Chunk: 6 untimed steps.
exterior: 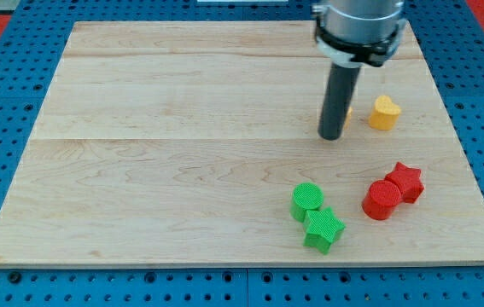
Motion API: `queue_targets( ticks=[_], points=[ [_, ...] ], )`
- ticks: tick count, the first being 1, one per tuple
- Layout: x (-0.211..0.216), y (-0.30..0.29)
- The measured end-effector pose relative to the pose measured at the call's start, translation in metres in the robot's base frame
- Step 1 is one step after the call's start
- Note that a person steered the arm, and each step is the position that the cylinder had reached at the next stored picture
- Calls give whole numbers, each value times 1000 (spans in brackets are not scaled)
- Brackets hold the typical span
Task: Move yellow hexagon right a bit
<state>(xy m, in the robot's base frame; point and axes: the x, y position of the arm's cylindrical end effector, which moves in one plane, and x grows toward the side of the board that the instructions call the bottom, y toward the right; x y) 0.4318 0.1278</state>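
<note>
My tip (pixel 331 136) rests on the wooden board (pixel 182 128), right of centre in the upper half. A small sliver of a yellow block (pixel 349 110) shows just behind the rod's right side; most of it is hidden and its shape cannot be made out. A yellow block (pixel 384 112), heart-like in shape, lies a short way to the right of the rod. My tip is left of and slightly below both yellow blocks.
A green cylinder (pixel 307 200) touches a green star (pixel 323 228) at the lower middle-right. A red cylinder (pixel 381 199) touches a red star (pixel 405 181) to their right. A blue pegboard (pixel 2 102) surrounds the board.
</note>
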Motion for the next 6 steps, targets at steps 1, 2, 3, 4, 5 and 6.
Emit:
queue_targets(
  ticks=[1, 2, 3, 4, 5, 6],
  points=[
    [-1, 6],
    [-2, -42],
    [-38, -35],
    [-58, -22],
    [-58, -1],
    [-58, 13]
  ],
)
